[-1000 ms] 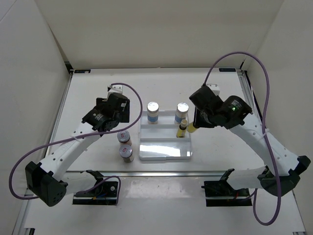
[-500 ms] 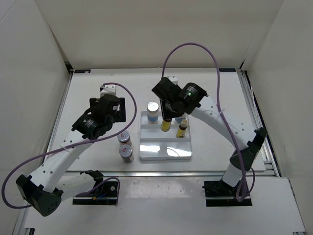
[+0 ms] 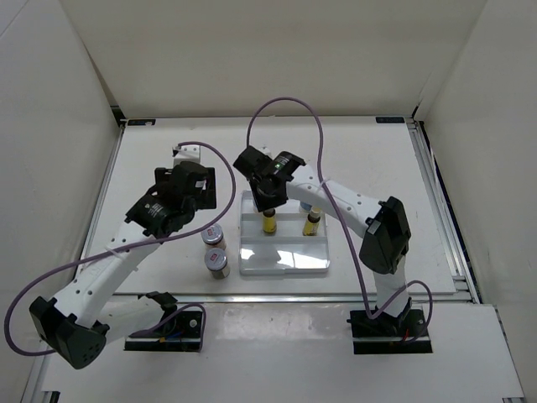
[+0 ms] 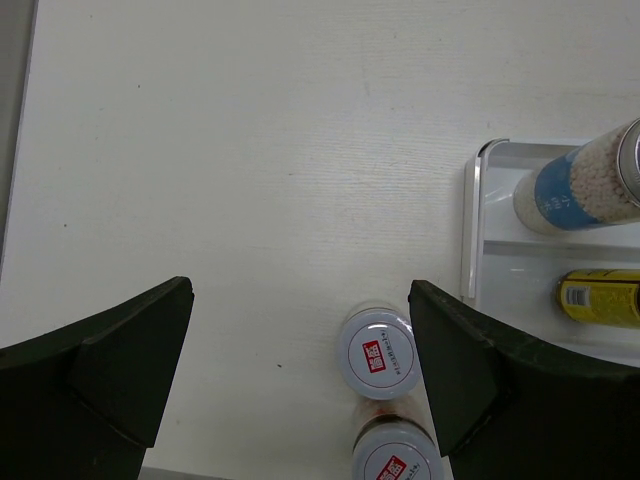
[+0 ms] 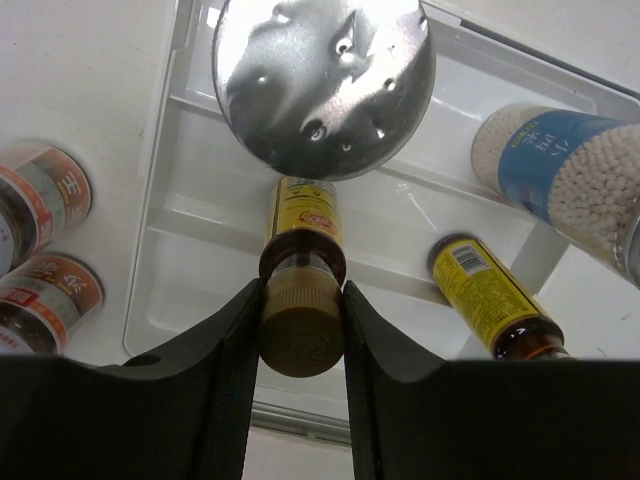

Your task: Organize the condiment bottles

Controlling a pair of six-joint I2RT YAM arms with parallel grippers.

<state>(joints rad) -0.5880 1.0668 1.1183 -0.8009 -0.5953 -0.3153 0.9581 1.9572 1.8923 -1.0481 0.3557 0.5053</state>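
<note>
My right gripper (image 3: pixel 268 208) is shut on the tan cap of a tiny yellow bottle (image 5: pixel 302 300) and holds it upright in the left of the middle row of the white tray (image 3: pixel 281 260). The second yellow bottle (image 3: pixel 312 222) stands at the right of that row. One tall white bottle's silver cap (image 5: pixel 325 80) is just behind my right gripper. The other white bottle (image 5: pixel 570 180) stands in the back row at the right. Two brownish jars (image 3: pixel 213 236) (image 3: pixel 217 264) stand on the table left of the tray. My left gripper (image 4: pixel 300 290) is open above them, empty.
The right arm stretches across the back of the tray and hides the left white bottle in the top view. The tray's front row holds nothing. The tray's left rim (image 4: pixel 470 220) lies close to the jars. White walls enclose the table on three sides.
My right arm has swung left from beside the tray's right edge, carrying the yellow bottle to the left of the middle row. My left gripper has risen slightly.
</note>
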